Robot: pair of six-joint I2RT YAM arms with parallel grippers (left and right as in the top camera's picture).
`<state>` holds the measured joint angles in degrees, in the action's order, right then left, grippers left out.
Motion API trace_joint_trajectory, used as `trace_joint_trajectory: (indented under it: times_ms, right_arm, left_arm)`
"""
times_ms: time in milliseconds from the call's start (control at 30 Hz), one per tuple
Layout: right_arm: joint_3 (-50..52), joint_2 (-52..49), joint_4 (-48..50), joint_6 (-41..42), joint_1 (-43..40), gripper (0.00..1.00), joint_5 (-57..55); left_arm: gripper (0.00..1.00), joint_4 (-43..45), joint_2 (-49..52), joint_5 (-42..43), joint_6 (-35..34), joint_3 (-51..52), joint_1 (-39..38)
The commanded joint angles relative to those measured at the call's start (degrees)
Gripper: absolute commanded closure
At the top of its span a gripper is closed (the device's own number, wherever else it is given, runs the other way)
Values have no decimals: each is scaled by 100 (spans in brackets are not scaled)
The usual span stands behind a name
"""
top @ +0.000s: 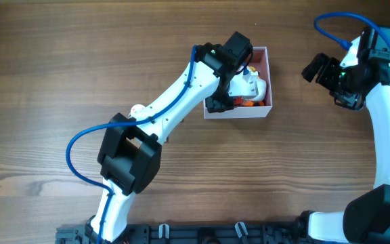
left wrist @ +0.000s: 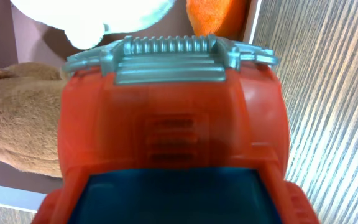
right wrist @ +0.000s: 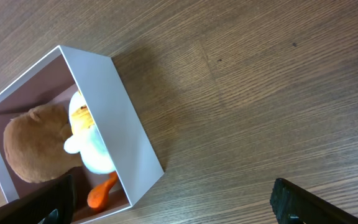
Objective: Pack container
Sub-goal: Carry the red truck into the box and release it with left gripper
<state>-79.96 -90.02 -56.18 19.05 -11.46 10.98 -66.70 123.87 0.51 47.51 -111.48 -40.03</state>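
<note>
Container (top: pixel 270 74), 12 o'clock of table (top: pixel 59 68) centre: brown plush (right wrist: pixel 36 143) and white duck (right wrist: pixel 89 149) packed, red truck (left wrist: pixel 173 137) at its 7 o'clock corner under left gripper (top: pixel 221 103), grasp hidden, packing seemingly near done; right gripper (top: pixel 313 69) spread empty at 3 o'clock.

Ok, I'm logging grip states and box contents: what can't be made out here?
Left gripper, open or shut: left wrist, red truck fills the frame; overhead, its own wrist covers it.
Container floor: overhead, left arm hides most.
Brown plush: left wrist, truck and frame edge cut it off.
</note>
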Motion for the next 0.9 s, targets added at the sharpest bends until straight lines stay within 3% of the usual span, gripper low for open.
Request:
trace_joint_trajectory:
  times_ms: [0, 167, 367, 467, 500, 700, 867]
  right_arm:
    - [20, -59, 4, 55, -2, 0, 92]
    - [20, -59, 4, 55, -2, 0, 92]
    - [22, -59, 4, 57, -2, 0, 92]
    - [20, -59, 4, 55, -2, 0, 92]
    - [20, -59, 4, 57, -2, 0, 92]
    - [20, -59, 4, 55, -2, 0, 92]
    - [20, -59, 4, 55, -2, 0, 92]
  left_arm:
    - [64, -286, 138, 20, 4, 26, -31]
    - [72, -566, -48, -367, 7, 26, -201]
    - [67, -227, -282, -385, 9, 26, -219]
    - [82, -184, -319, -380, -4, 4, -199]
    - [82, -190, -363, -380, -42, 4, -216]
    - [70, 136, -732, -380, -31, 4, -280]
    - [61, 769, -514, 271, 11, 7, 39]
